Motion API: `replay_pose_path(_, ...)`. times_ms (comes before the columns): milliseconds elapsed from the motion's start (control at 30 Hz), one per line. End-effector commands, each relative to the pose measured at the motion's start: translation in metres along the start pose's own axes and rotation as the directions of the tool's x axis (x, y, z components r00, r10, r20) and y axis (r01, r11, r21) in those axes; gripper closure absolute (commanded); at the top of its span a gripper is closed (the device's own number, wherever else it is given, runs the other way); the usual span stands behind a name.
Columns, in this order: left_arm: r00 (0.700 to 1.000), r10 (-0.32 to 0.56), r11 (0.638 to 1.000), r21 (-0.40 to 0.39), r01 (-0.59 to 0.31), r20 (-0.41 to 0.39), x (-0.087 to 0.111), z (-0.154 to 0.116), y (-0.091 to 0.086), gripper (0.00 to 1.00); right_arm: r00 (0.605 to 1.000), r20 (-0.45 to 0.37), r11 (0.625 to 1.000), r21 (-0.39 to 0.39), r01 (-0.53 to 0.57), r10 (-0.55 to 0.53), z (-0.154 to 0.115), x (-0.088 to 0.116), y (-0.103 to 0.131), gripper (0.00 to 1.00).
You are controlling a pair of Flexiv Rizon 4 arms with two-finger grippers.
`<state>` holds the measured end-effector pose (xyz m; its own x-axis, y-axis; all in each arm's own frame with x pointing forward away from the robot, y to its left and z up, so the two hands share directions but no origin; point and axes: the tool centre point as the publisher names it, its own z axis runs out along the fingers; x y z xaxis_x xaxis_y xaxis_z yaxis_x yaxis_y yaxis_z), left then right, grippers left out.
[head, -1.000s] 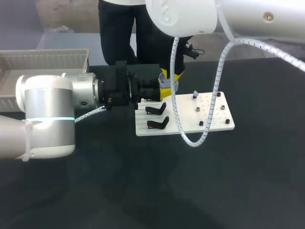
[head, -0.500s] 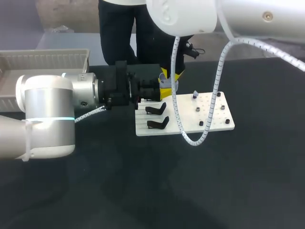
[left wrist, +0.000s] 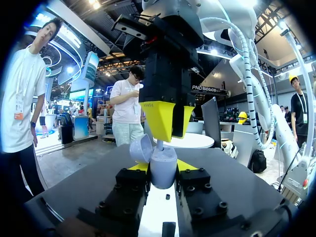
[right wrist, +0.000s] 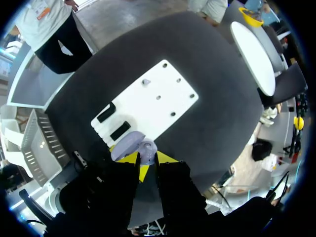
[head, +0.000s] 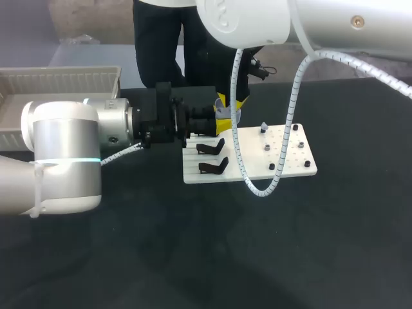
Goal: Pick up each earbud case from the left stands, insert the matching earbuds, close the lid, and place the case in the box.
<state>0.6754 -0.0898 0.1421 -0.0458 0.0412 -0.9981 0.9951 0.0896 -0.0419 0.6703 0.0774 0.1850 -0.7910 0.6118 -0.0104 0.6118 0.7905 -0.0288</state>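
Left gripper (left wrist: 162, 172) is clamped on the lavender earbud case (left wrist: 164, 159), lid open, seemingly just off the white board's (head: 286, 162) back-left corner. Right gripper (left wrist: 171, 131) sits right over the case mouth; can't tell if it's open or closed. Its coiled hose (head: 239, 164) drapes across the board beside two black stands (head: 211, 148). Grey box (head: 64, 80) is far left.

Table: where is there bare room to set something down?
Bare table in front of the board and to its right. Crowded at the board's far left corner: left gripper holds the case under the right gripper. Stands and pegs dot the board.
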Motion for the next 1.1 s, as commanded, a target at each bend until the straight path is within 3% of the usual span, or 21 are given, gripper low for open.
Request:
replay_pose_path(33,1.0,0.005,1.0,-0.007,-0.005,0.006,0.0015,0.0006,-0.0014,1.0,1.0,-0.005,1.0,0.005,0.001,-0.001,0.0009,-0.0013,0.0018,1.0)
replay_pose_path(1000,1.0,0.005,1.0,-0.007,-0.005,0.006,0.0015,0.0006,-0.0014,1.0,1.0,-0.019,1.0,0.021,0.019,-0.018,0.0076,0.0018,0.0007,1.0)
replay_pose_path(1100,1.0,0.005,1.0,-0.007,-0.005,0.006,0.0015,0.0006,-0.0014,1.0,1.0,-0.021,1.0,0.019,0.019,-0.019,0.0073,0.0022,0.0002,0.91)
